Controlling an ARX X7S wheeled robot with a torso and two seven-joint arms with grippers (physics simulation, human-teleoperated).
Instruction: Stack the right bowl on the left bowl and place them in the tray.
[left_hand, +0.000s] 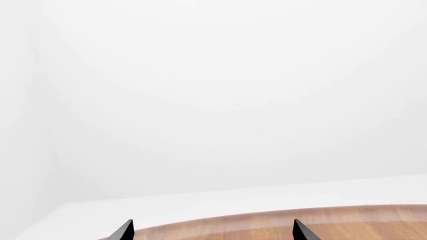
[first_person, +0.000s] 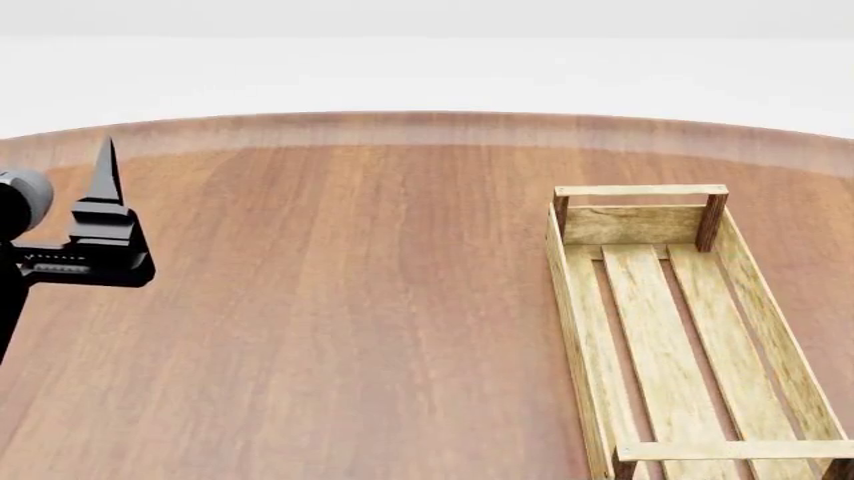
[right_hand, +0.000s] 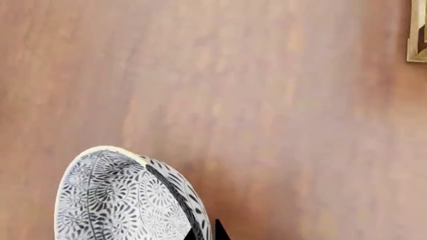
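In the right wrist view a bowl (right_hand: 113, 200) with a black-and-white floral pattern fills the lower part of the picture. My right gripper (right_hand: 205, 235) is shut on its rim, one black fingertip inside the wall and one outside. I cannot tell whether this is the right or the left bowl, or whether another bowl sits under it. No bowl shows in the head view. The tray (first_person: 667, 330), a long light-wood crate with a slatted bottom, lies on the right of the table; one corner of the tray (right_hand: 417, 40) shows in the right wrist view. My left gripper (first_person: 104, 160) hovers at the far left, open and holding nothing, left gripper (left_hand: 212, 231).
The round wooden table (first_person: 347, 300) has its curved far edge (left_hand: 280, 217) ahead of the left gripper, with white floor and wall beyond. The right arm is out of the head view.
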